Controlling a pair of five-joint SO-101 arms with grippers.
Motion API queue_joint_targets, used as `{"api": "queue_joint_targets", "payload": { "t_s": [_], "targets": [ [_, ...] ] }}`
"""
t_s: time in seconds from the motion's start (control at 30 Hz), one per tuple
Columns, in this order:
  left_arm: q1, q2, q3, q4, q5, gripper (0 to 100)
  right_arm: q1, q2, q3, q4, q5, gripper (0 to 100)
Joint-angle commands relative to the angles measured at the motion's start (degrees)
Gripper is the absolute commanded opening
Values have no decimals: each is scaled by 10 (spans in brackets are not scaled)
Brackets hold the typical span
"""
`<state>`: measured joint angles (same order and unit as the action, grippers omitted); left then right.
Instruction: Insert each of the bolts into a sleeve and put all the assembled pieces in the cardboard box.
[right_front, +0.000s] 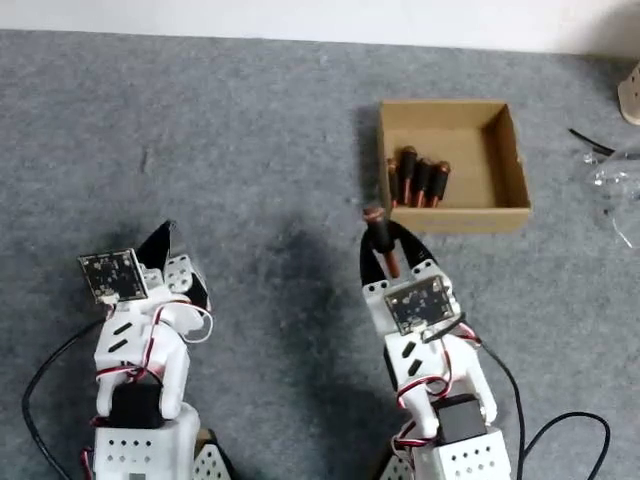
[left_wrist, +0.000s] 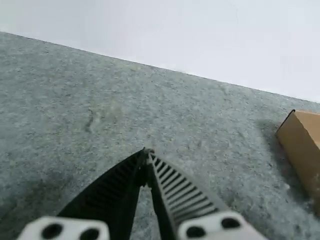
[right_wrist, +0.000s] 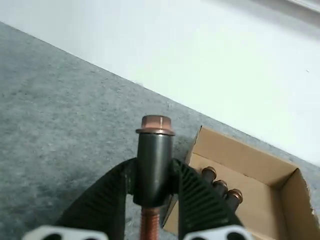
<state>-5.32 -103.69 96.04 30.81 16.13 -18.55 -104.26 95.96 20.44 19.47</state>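
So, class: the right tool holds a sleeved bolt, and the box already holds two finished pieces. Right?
No: the box holds four pieces, not two; the high view shows it. The right tool does hold a sleeved bolt.

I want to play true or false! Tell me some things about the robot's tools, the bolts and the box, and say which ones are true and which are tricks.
1. The right tool grips a black sleeve with a bolt through it. True.
2. The cardboard box is empty. False: several assembled pieces lie inside it.
3. The left tool is wide open. False: it is shut and holds nothing.
4. The left tool is above the grey mat, away from the box. True.
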Motion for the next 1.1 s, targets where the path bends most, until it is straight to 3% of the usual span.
{"api": "queue_joint_targets", "payload": {
  "t_s": [0.0, 0.2, 0.67, 0.87, 1.07],
  "targets": [
    [9, -7, 11, -1, -18, 6, 8, 15, 47, -22, 4, 5],
    [9, -7, 11, 1, -18, 6, 20, 177, -90, -48, 0, 5],
    [9, -7, 11, 1, -18, 6, 127, 771, -563, -81, -1, 5],
    [9, -7, 11, 1, -19, 6, 151, 955, -710, -80, 1, 5],
    [9, -7, 11, 0, -19, 7, 221, 1090, -829, -80, -1, 5]
  ]
}}
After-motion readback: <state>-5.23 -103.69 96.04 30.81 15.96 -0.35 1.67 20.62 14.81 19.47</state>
